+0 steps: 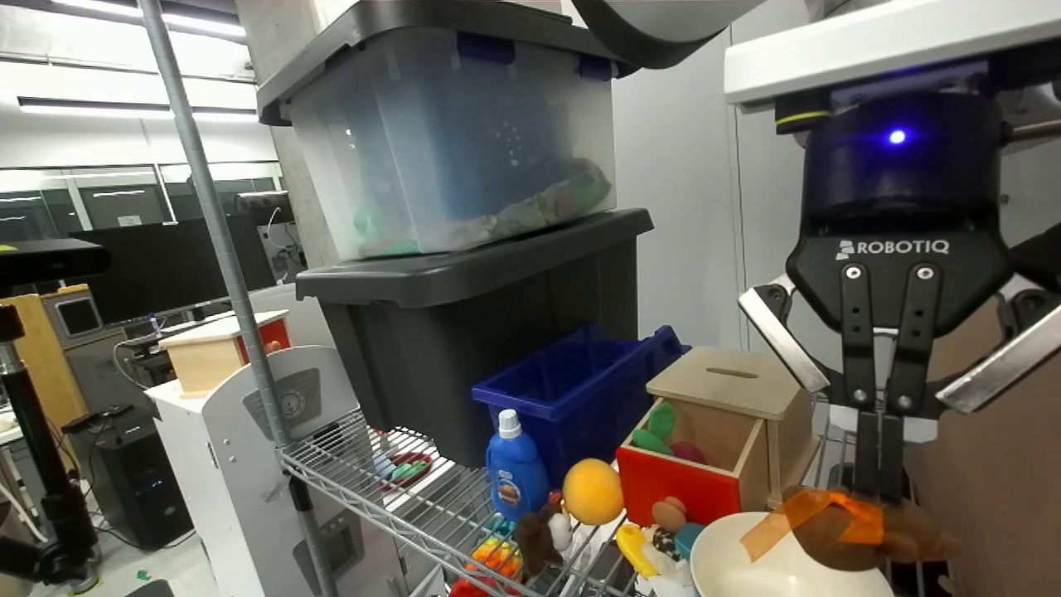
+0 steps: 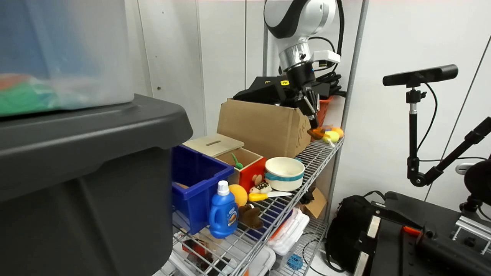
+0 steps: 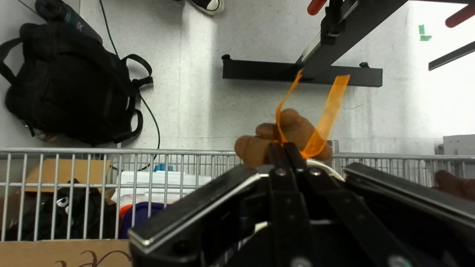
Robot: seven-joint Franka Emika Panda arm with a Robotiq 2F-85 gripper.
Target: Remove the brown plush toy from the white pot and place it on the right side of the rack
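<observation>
The brown plush toy (image 1: 833, 535), with an orange ribbon round it, hangs from my gripper (image 1: 880, 489). The fingers are almost together and pinch it at the ribbon, as the wrist view also shows the toy (image 3: 256, 148) at the fingertips (image 3: 285, 148). The toy is out of the white pot (image 2: 284, 174), which stands on the silver wire rack (image 2: 320, 157). In an exterior view the toy (image 2: 315, 133) is beyond the pot, toward the rack's far end. Its exact height above the bars is hard to tell. In the wrist view the pot (image 3: 326, 168) is mostly hidden behind the gripper.
A cardboard box (image 2: 264, 119) stands behind the gripper. Yellow and orange items (image 2: 333, 135) lie at the rack's far corner. A red-fronted wooden box (image 2: 253, 168), blue bin (image 2: 199, 180), blue bottle (image 2: 223, 214), orange ball (image 2: 238, 194) and another brown plush (image 2: 250, 217) are on the rack.
</observation>
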